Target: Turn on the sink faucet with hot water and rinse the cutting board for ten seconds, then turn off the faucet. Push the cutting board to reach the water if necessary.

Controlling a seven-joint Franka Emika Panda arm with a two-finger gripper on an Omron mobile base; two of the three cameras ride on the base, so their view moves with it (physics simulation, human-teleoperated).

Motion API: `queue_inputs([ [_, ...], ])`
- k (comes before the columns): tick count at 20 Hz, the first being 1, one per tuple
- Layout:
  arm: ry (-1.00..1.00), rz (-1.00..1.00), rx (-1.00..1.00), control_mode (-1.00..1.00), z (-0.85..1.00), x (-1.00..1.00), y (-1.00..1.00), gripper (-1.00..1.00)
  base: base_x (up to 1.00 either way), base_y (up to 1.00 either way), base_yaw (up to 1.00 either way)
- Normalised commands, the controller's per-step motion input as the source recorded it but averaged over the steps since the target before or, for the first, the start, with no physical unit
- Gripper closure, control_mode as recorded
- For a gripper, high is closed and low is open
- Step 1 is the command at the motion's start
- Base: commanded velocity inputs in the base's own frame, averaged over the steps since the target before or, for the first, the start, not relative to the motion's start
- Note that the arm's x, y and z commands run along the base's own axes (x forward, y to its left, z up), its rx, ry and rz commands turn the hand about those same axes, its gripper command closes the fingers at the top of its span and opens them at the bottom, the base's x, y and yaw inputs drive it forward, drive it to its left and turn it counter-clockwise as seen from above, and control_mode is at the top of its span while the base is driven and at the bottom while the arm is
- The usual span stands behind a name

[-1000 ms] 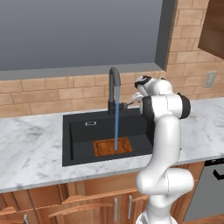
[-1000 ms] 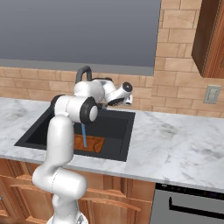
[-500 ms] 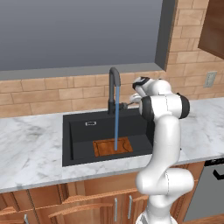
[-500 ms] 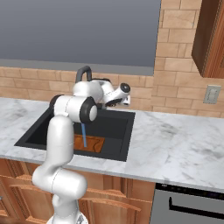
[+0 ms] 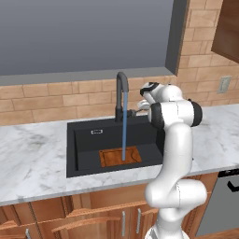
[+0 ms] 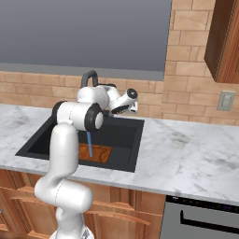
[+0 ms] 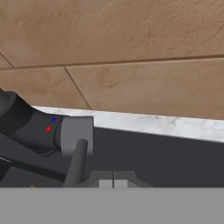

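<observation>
While water strikes the cutting board, jaws stay closed.

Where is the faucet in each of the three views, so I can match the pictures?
Left base view: the faucet stands at centre, behind the sink, with the water falling from its spout.
Right base view: upper left; its curved top rises behind the white arm.
Hand view: left side; its black body with the grey lever.
Shared landmark: the brick wall.
</observation>
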Motion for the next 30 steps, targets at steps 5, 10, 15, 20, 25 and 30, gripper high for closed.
queue_inputs([
  [5,0.00,0.00,0.00,-1.00,-0.01,0.00,0.11,1.00,0.00,0.00,0.00],
  [10,0.00,0.00,0.00,-1.00,-0.04,0.00,0.16,1.00,0.00,0.00,0.00],
  [15,0.00,0.00,0.00,-1.00,-0.07,0.00,0.17,1.00,0.00,0.00,0.00],
  [20,0.00,0.00,0.00,-1.00,-0.10,0.00,0.24,1.00,0.00,0.00,0.00],
  [25,0.00,0.00,0.00,-1.00,-0.12,0.00,0.28,1.00,0.00,0.00,0.00],
  [30,0.00,0.00,0.00,-1.00,-0.18,-0.04,0.35,1.00,0.00,0.00,0.00],
])
